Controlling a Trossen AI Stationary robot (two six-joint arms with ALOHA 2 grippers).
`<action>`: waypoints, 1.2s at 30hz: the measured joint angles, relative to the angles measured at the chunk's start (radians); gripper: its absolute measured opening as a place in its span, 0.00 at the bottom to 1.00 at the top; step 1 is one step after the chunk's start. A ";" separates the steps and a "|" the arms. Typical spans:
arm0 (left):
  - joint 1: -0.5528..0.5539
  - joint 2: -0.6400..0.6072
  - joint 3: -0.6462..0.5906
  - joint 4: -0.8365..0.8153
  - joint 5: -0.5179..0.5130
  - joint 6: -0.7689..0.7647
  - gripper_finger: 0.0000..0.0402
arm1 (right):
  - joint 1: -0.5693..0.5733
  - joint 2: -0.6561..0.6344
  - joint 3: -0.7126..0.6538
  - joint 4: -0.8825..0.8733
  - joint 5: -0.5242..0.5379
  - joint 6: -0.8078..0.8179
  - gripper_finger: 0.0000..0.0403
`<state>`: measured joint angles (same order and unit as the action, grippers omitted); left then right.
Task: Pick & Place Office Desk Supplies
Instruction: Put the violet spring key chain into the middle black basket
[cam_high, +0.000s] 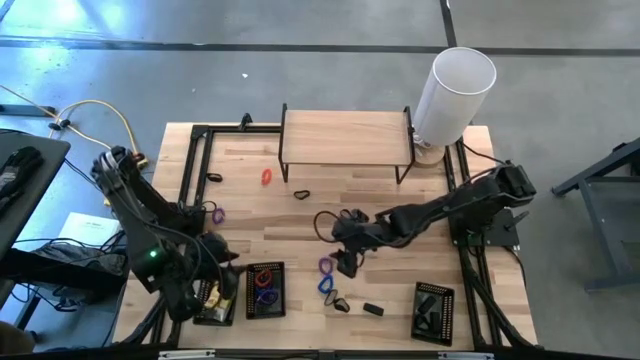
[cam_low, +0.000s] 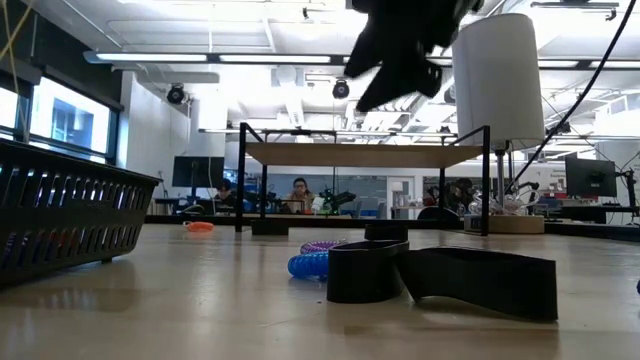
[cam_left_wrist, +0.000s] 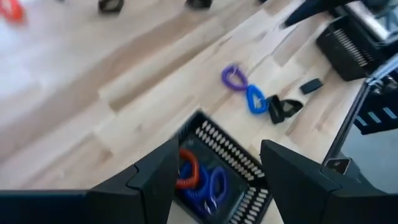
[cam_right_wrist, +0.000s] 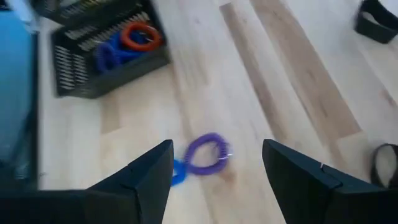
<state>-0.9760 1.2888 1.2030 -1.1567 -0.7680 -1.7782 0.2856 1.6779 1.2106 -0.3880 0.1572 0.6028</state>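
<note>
Presently, the office supplies are split between trays and open surface. Sorted so far: a red loop (cam_high: 265, 271) and a blue loop (cam_high: 264, 296) lie inside the middle mesh tray (cam_high: 266, 306), and yellow packets (cam_high: 212, 296) sit in the left-hand tray (cam_high: 215, 316). A third tray (cam_high: 433, 312) near the front right holds dark pieces too small to identify.

Outstanding on the wooden surface (cam_high: 240, 190): a purple loop (cam_right_wrist: 205, 153) touching a blue loop (cam_high: 326, 285) near the front centre, black clips (cam_high: 341, 303) and a small black block (cam_high: 373, 309) just beside them, an orange loop (cam_high: 267, 177) and a black clip (cam_high: 301, 194) near the wooden shelf (cam_high: 345, 135), another purple loop (cam_high: 217, 212) on the left side, and a black loop (cam_high: 213, 178) farther back. In my judgement the task is partly done, with most of the loose items still to collect.

The right arm reaches across from its base toward centre, with the right claw (cam_right_wrist: 214, 171) hanging directly above the purple loop, fingers apart and empty; a descent onto that loop appears the likely next step. The left arm is folded low at the front left, and the left claw (cam_left_wrist: 214, 171) hangs over the middle tray, fingers apart, holding nothing.
</note>
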 joint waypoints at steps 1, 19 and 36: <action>0.000 -0.008 0.000 0.002 -0.016 0.031 0.55 | -0.007 0.017 0.000 0.012 0.004 -0.008 0.58; -0.007 -0.049 0.000 0.013 -0.031 0.182 0.55 | -0.004 0.278 0.000 0.170 0.048 -0.209 0.58; -0.037 -0.049 0.000 0.013 -0.030 0.193 0.55 | -0.007 0.350 0.003 0.177 0.052 -0.321 0.58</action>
<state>-1.0130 1.2396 1.2030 -1.1435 -0.7979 -1.5848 0.2790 2.0278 1.2133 -0.2113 0.2089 0.2819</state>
